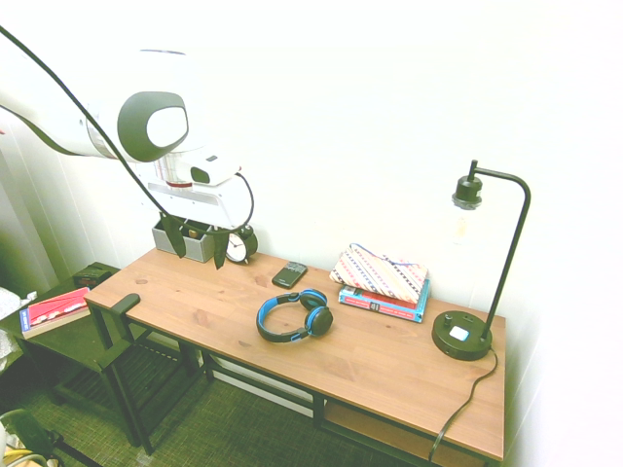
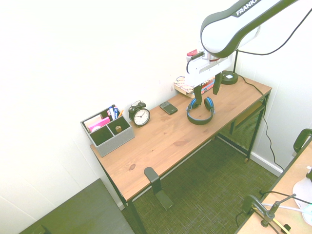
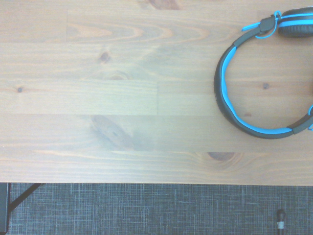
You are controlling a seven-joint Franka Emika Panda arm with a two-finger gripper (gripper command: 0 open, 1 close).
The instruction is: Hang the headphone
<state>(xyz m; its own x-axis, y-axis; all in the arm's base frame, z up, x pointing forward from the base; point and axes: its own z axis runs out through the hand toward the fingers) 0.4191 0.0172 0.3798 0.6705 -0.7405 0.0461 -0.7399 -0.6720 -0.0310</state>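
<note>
Headphone [image 1: 293, 316] lies flat on the wooden desk [image 1: 370, 365], near the front edge at mid-desk: round black ear cups with blue rims, curved black band with blue inner lining. Wrist view shows the band arc [image 3: 230, 95] on knotty pine planks, with grey woven carpet [image 3: 146, 210] beyond the desk edge. Gripper [image 2: 207, 87] hangs in the air above the desk, empty, its dark fingers spread apart with a clear gap. Behind the headphone: small black phone [image 1: 289, 274], striped fabric pouch [image 1: 380, 272] on stacked books [image 1: 384, 304]. Black lamp [image 1: 477, 282] with round base at one end. Twin-bell alarm clock [image 2: 140, 115] and grey organizer box [image 2: 108, 130] at the other. Black hook-shaped bracket [image 2: 152, 179], probably plastic, sits on the desk's front edge.
</note>
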